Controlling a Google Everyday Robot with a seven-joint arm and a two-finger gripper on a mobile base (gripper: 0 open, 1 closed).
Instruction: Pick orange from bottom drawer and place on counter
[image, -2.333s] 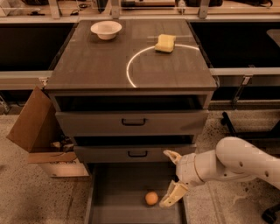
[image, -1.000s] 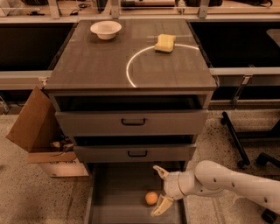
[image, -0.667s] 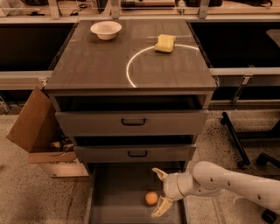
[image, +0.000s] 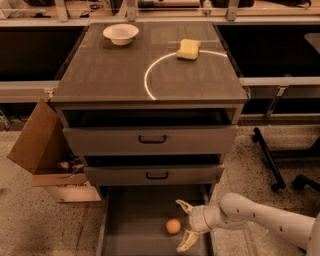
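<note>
The orange (image: 173, 226) lies on the grey floor of the open bottom drawer (image: 135, 220), right of its middle. My gripper (image: 185, 225) is open, low inside the drawer just right of the orange. One finger (image: 183, 205) points up-left and the other (image: 188, 241) down-left, so the fruit sits at the mouth of the jaws without being held. The white arm comes in from the lower right. The counter (image: 115, 70) is the dark wood-grain cabinet top with a white arc line (image: 150, 75).
A white bowl (image: 120, 33) and a yellow sponge (image: 188, 49) sit on the counter. The two upper drawers (image: 150, 140) with black handles stand slightly open. An open cardboard box (image: 45, 150) stands at the left. A black chair base (image: 280, 160) is at the right.
The arm has dropped and swung left into the bottom drawer, bringing the open gripper close beside the orange. The orange has not moved.
</note>
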